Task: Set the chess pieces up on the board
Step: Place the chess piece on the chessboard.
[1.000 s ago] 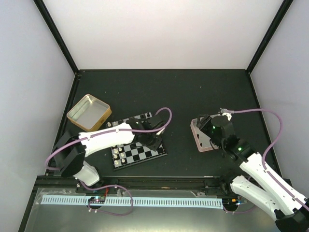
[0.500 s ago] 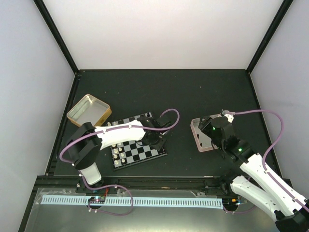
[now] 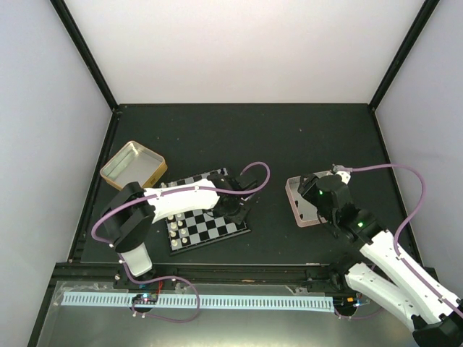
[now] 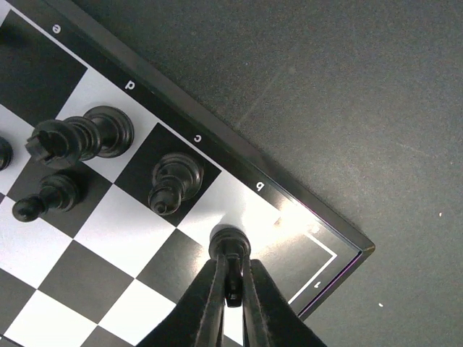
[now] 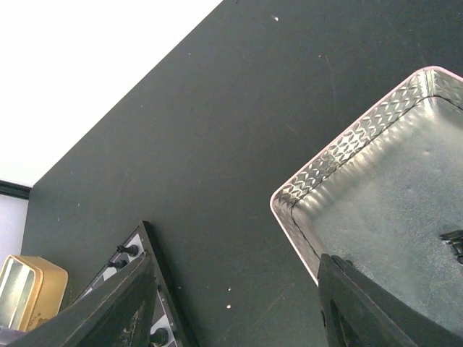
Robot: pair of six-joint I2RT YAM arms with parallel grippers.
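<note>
The board (image 3: 217,225) lies left of centre, with cream-white pieces (image 3: 181,230) on its near left side. My left gripper (image 3: 234,208) is over the board's right corner. In the left wrist view it (image 4: 231,282) is shut on a small black chess piece (image 4: 230,241), held upright at the white square by the rim letter b. I cannot tell if its base touches. Black pieces (image 4: 173,182) (image 4: 79,137) (image 4: 45,199) stand on nearby squares beside the rim (image 4: 166,108). My right gripper (image 3: 312,194) (image 5: 239,318) is open and empty above the mat, between the board and a tin.
A pink-rimmed square tin (image 3: 302,204) lies right of the board. Its wall (image 5: 340,163) shows in the right wrist view, with a dark piece (image 5: 454,244) inside. A gold square tin (image 3: 133,168) sits at the back left. Black frame posts stand at the corners.
My left arm has swung its elbow inward and the gripper has shifted slightly right along the board's right edge, still holding the black piece. The right gripper has barely moved.
</note>
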